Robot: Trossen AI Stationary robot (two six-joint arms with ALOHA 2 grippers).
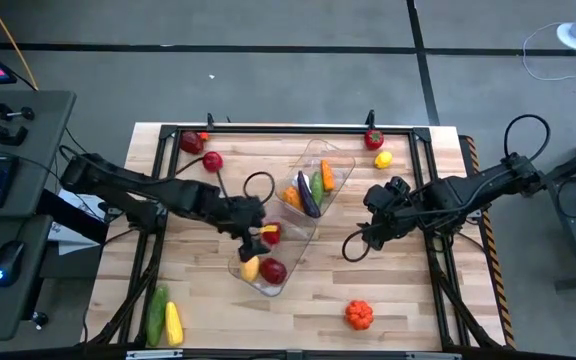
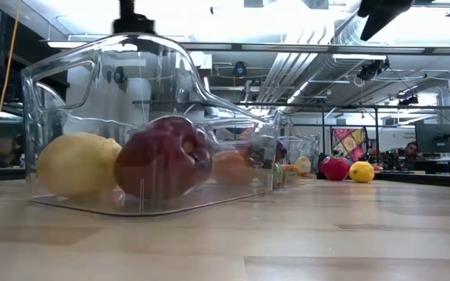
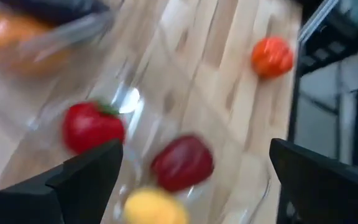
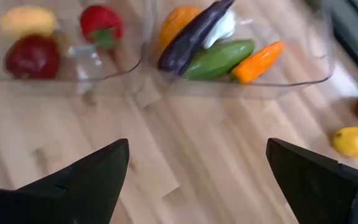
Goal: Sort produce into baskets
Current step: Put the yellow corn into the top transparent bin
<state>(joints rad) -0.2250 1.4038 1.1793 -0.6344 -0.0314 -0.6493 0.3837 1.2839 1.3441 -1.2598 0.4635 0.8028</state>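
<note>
Two clear baskets lie side by side at mid-table. The near basket (image 1: 266, 262) holds a lemon (image 3: 154, 208), a dark red apple (image 3: 182, 163) and a red tomato (image 3: 92, 126). The far basket (image 1: 315, 185) holds an eggplant (image 4: 191, 37), a cucumber (image 4: 219, 59), a carrot (image 4: 260, 61) and an orange fruit (image 4: 176, 22). My left gripper (image 1: 255, 236) stands open just above the near basket's far end, beside the tomato, with nothing between its fingers (image 3: 86, 174). My right gripper (image 1: 372, 228) hangs open over bare table, right of the baskets.
Loose produce lies around the table. Two red pieces (image 1: 200, 150) are at the far left. A red one (image 1: 373, 138) and a lemon (image 1: 383, 159) are at the far right. An orange pumpkin (image 1: 359, 314) is near right. A cucumber (image 1: 156, 312) and a yellow piece (image 1: 173, 322) are near left.
</note>
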